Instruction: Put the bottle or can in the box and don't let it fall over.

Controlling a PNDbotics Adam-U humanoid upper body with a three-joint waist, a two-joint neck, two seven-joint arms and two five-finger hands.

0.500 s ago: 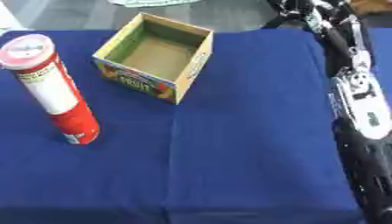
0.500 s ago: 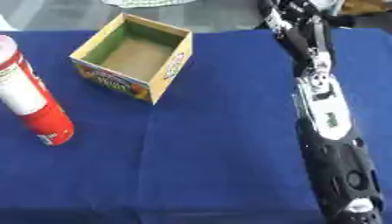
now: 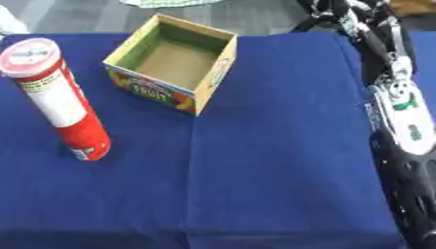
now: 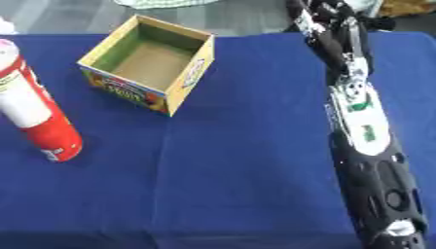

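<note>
A tall red can [image 3: 60, 102] with a white label and a pale lid stands upright on the blue cloth at the left. An open cardboard box [image 3: 174, 65] with a green inner wall and fruit print sits behind and to the right of it, a short gap apart, and is empty. My right arm [image 4: 362, 121] runs along the right side of the table toward the far edge. Its hand [image 4: 319, 14] shows dark at the top, beyond the table's back edge and far from the can and the box. My left hand shows in no view.
The blue tablecloth [image 3: 255, 170] covers the whole table, with a crease down the middle. Grey floor and a pale green cloth [image 3: 166, 2] lie beyond the far edge. An orange-brown object [image 4: 408, 7] shows at the top right corner.
</note>
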